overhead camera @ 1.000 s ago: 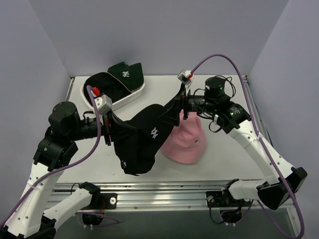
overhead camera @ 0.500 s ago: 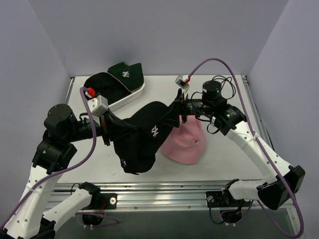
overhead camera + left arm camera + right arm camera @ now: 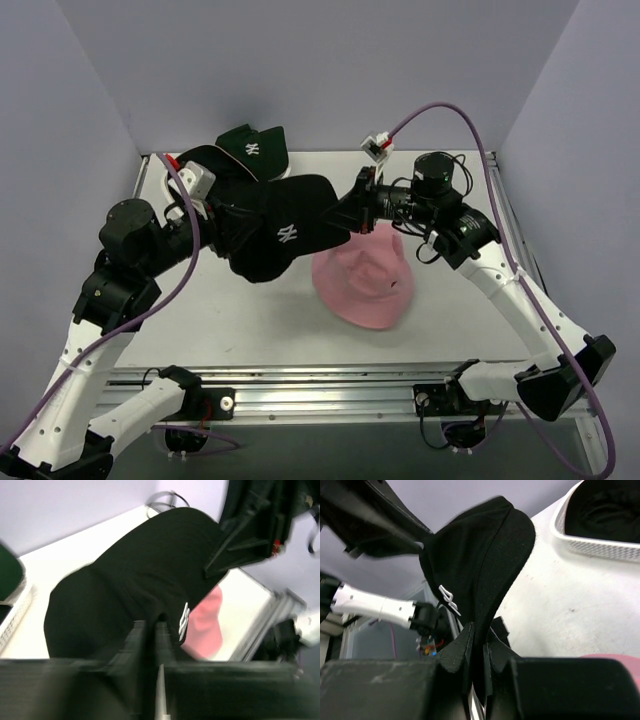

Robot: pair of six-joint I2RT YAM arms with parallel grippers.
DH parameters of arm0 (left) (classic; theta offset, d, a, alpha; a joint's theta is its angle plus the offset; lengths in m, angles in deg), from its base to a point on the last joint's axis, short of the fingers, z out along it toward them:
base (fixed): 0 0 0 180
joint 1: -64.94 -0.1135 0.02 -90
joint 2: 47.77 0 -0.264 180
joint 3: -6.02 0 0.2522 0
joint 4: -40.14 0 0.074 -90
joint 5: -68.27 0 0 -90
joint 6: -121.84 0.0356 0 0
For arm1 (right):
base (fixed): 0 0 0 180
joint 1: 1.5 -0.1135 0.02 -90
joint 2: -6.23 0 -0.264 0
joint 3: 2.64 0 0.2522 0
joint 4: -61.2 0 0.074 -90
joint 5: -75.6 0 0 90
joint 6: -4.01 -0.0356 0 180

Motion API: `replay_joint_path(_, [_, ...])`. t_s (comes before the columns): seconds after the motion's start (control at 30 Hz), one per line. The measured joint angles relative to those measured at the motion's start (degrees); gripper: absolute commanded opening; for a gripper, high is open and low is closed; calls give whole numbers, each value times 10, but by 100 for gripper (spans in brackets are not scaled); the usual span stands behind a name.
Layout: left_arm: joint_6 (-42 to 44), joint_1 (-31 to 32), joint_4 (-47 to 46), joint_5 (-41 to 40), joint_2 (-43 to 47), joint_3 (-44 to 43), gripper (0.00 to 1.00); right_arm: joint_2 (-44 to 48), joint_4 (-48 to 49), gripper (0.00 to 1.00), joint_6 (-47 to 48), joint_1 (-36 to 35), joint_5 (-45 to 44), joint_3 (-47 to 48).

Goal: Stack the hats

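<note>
Right tool (image 3: 478, 632): jaws pressed together, pinching one edge of the black baseball cap (image 3: 285, 225). Left tool (image 3: 149, 630): jaws nearly together, pinching the cap's opposite side. Cap hangs between both tools, above the counter (image 3: 250, 310), just beside the pink bucket hat (image 3: 365, 285).

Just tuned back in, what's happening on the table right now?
Both arms hold the black cap up off the table. The left gripper is pinched on the fabric at one side and the right gripper is clamped on the opposite edge. The cap hangs just left of the pink bucket hat, which lies on the table, so it is not yet stacked. The dark green cap rests on the white basket at the back.
</note>
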Motion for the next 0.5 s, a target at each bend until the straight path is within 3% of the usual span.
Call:
replay_joint_path(0.1, [-11,0,0,-72,-8,-19,60,-26,3,0,-21,6,-31,47])
replay_joint_path(0.13, [-18,0,0,-96,-10,-24,88,-35,4,0,-26,11,-40,65])
replay_joint_path(0.17, [-21,0,0,-120,-10,-26,95,-43,5,0,-31,19,-49,82])
replay_joint_path(0.33, [-62,1,2,-211,-2,-12,94,-71,19,0,-68,109,-83,131])
replay_joint_path(0.5, [-112,18,-5,-260,4,70,94,-79,25,0,-109,219,-114,134])
